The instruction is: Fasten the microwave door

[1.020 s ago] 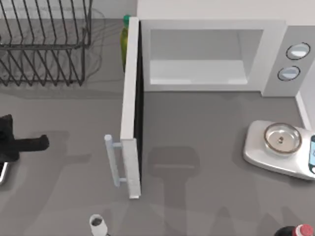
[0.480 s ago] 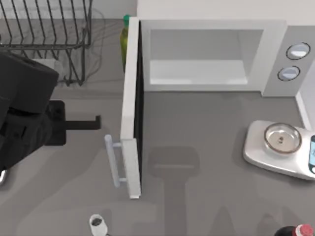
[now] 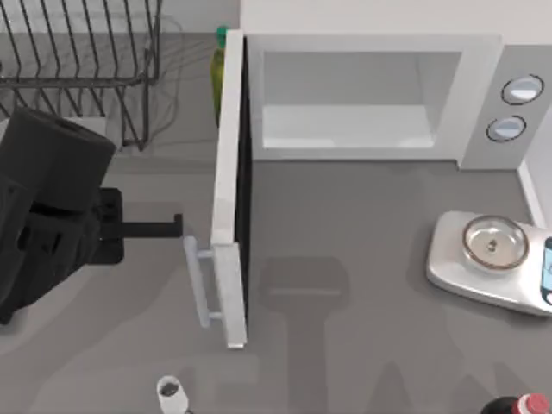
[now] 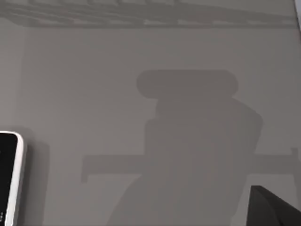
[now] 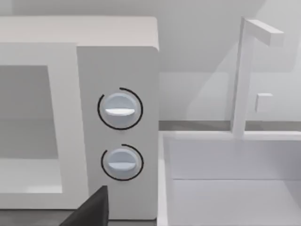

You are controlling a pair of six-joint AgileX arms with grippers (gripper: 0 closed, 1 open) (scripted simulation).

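At the back of the table the microwave (image 3: pixel 371 95) stands with its cavity bare to the room, and the door (image 3: pixel 229 198) swings fully out, edge-on in the top view, reaching from its hinge at the body's left corner toward the table's front. The handle (image 3: pixel 197 280) is on the door's left face, near its free end. So the task is not yet started as far as the door goes: nothing has pushed it, and the whole closing swing is left.

The left gripper (image 3: pixel 175 227) is just left of the door's outer face, level with a spot a little above the handle, its dark fingers pointing at the panel. It holds nothing; whether the fingers are parted or together I cannot tell, since from above they read as one thin bar. A narrow gap seems to remain between tip and door, though contact cannot be ruled out. My guess is that the next move is a push to the right, sweeping the door round to the body.

The right arm is parked off to the right; its wrist view faces the two knobs (image 5: pixel 120 109).

The table (image 3: pixel 362 328) is plain grey and flat. A wire rack (image 3: pixel 78 78) sits back left, a green bottle (image 3: pixel 220 73) behind the hinge, a scale (image 3: pixel 487 259) at right, a small cup (image 3: pixel 171 392) at the front, and a red-capped bottle (image 3: pixel 526 405) in the front right corner. The door's path to the right looks free.
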